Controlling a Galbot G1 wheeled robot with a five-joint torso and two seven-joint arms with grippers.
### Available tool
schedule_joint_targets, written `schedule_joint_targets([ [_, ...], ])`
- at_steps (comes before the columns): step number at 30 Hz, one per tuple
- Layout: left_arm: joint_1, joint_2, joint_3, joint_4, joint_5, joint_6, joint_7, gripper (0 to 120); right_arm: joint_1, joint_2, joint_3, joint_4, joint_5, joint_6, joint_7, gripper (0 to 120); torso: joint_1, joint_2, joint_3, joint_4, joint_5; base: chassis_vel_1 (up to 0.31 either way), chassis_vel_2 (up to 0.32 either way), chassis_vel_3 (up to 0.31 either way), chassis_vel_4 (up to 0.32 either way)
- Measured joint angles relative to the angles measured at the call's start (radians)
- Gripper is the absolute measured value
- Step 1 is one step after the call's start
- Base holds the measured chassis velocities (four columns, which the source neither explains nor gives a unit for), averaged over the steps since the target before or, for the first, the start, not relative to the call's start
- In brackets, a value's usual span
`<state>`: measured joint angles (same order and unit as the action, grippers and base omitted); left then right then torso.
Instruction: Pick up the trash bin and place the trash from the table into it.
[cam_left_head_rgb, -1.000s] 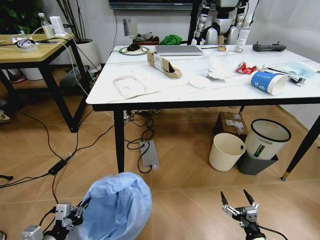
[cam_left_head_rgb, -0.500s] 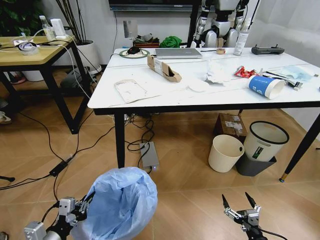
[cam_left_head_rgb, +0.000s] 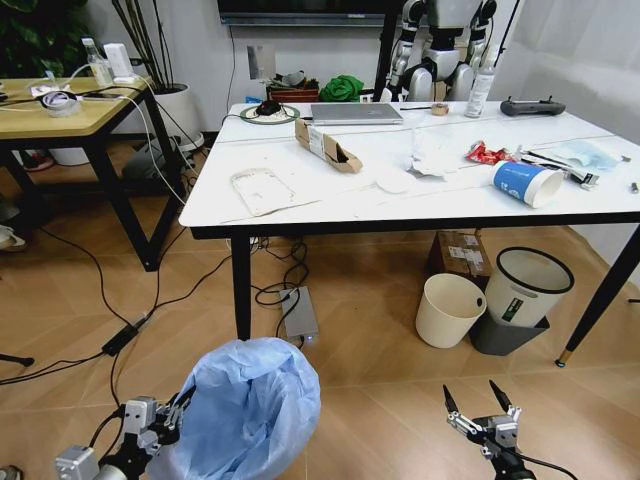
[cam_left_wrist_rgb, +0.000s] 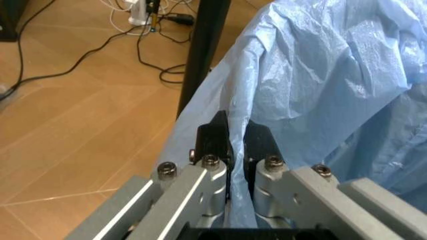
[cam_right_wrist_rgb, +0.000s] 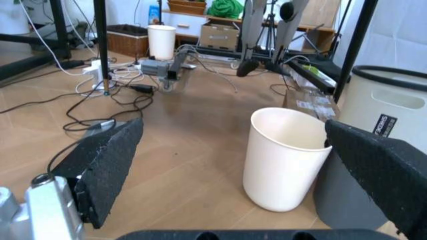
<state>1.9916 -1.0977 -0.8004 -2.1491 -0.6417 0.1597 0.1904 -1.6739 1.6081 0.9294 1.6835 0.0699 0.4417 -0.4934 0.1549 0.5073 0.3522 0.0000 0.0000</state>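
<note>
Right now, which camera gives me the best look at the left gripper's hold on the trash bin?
The left wrist view: the left gripper has its black fingers pinched shut on the light-blue bag at the rim of the trash bin. The head view shows only the upper part of the trash bin beside the gripper, low over the floor. The right wrist view looks at a cream bucket instead.

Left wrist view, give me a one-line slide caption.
Left gripper shut on the crinkled light-blue plastic bag lining the trash bin, above the wooden floor.
</note>
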Motion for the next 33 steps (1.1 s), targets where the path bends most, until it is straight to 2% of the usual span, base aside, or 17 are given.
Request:
schedule_joint_targets([
  [22,0.005,-0.005,0.01,-0.004,0.015,0.0,0.0,0,-0.007,0.0,-0.005,0.024,0.017,0.004,-0.002,100,0.037,0.098,0.061,0.0,0.0,0.0,0.0,0.0,0.0],
  [27,0.007,-0.006,0.01,-0.004,0.018,0.0,0.0,0,-0.016,0.0,-0.01,0.058,0.059,0.007,-0.004,100,0.047,0.121,0.074,0.0,0.0,0.0,0.0,0.0,0.0],
  [33,0.008,-0.008,0.008,-0.004,0.021,-0.001,0.001,0,-0.045,0.0,-0.005,0.16,0.105,-0.018,-0.004,100,0.059,0.15,0.092,0.0,-0.0002,0.0,0.0,0.0,0.0],
])
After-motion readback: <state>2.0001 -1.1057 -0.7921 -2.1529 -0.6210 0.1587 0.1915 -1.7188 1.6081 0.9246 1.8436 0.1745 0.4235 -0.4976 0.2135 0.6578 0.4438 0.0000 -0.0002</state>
